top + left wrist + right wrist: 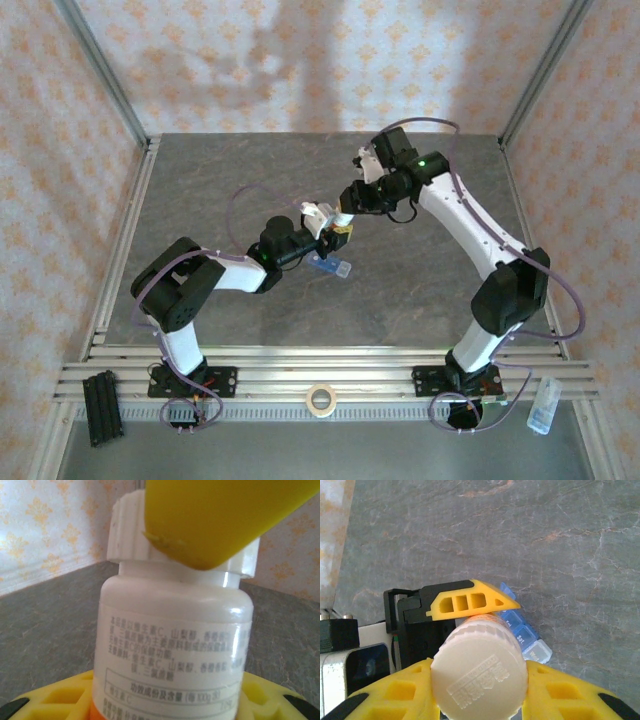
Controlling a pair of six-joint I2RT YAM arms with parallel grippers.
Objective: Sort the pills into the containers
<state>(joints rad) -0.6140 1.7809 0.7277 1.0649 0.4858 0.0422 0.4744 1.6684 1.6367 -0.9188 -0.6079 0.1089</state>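
My left gripper (pixel 335 236) is shut on a white pill bottle (pixel 175 630) with a printed label and an orange base, holding it above the table's middle. In the left wrist view its yellow fingers (pixel 65 697) flank the bottle's lower body. My right gripper (pixel 479 692) is part open at the bottle's ribbed white cap (pixel 479 677), one yellow finger on each side. A right finger (pixel 210 520) lies across the cap. The blue containers (pixel 525 635), a strip with paler lids, lie on the table just beneath the bottle (pixel 332 266). The pills are out of view.
Grey stone-patterned tabletop (pixel 420 290), aluminium posts at its corners and a rail along the near edge. On that rail lie a tape roll (pixel 320 400), a black block (pixel 103 405) and a clear plastic piece (pixel 541 405). Patterned walls stand behind and beside.
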